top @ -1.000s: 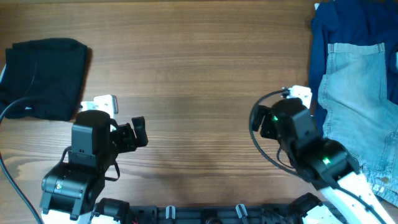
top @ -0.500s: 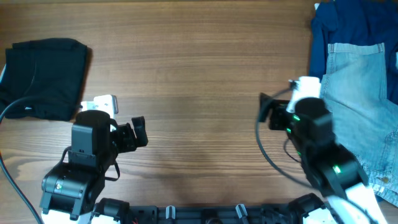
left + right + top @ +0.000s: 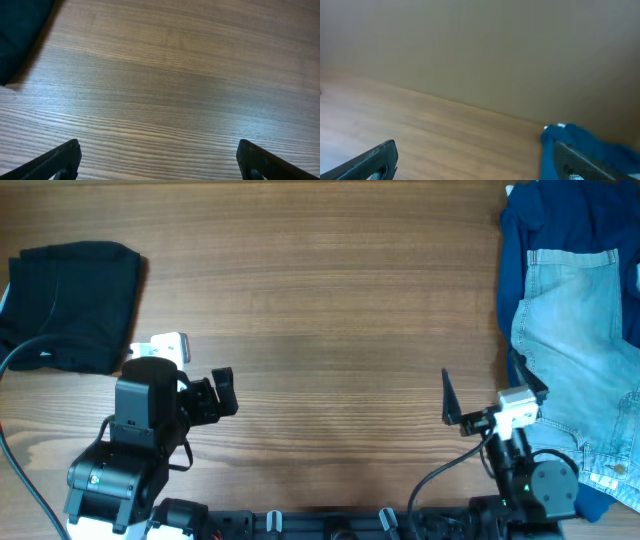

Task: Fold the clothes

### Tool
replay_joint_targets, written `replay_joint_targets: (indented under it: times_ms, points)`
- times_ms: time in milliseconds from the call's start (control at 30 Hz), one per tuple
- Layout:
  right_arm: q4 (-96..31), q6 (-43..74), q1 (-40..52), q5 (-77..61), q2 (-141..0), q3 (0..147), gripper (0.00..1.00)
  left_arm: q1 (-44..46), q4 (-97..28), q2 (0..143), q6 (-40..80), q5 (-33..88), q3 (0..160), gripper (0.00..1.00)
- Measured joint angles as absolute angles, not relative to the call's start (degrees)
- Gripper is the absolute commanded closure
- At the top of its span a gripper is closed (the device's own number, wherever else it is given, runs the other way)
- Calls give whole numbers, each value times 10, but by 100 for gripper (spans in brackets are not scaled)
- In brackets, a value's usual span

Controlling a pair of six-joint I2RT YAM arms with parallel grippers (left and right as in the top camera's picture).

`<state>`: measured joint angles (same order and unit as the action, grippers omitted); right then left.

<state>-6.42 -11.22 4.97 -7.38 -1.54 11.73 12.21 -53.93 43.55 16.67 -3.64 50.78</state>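
1. The left arm [image 3: 135, 445] is built of black, boxy housings with rounded corners; a small green spot is seen on its lowest segment.
2. A white block [image 3: 165, 346] is mounted at its wrist, and a thin black cable [image 3: 20, 356] is looped away from that area.
3. The left gripper [image 3: 222, 392] is finished in black, its fingers [image 3: 59, 159] shown as dark, matte wedges in the wrist view.
4. The right arm [image 3: 535, 485] is likewise black (a green light glows on it), with a white wrist module [image 3: 517, 406].
5. A second black cable [image 3: 440, 478] is curved beside it.
6. The right gripper [image 3: 487, 392] is fitted with thin, dark, pointed fingers [image 3: 376, 157].
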Motion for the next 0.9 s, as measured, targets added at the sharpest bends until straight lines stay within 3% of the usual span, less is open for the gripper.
replay_joint_targets:
  times_ms: [200, 900]
  points:
    - [-22, -102, 31, -112, -10, 15, 0, 122, -539, 435, 167, -36, 508, 0]
    - [-16, -51, 31, -131, -10, 12, 0, 122, -539, 435, 167, -36, 508, 0]
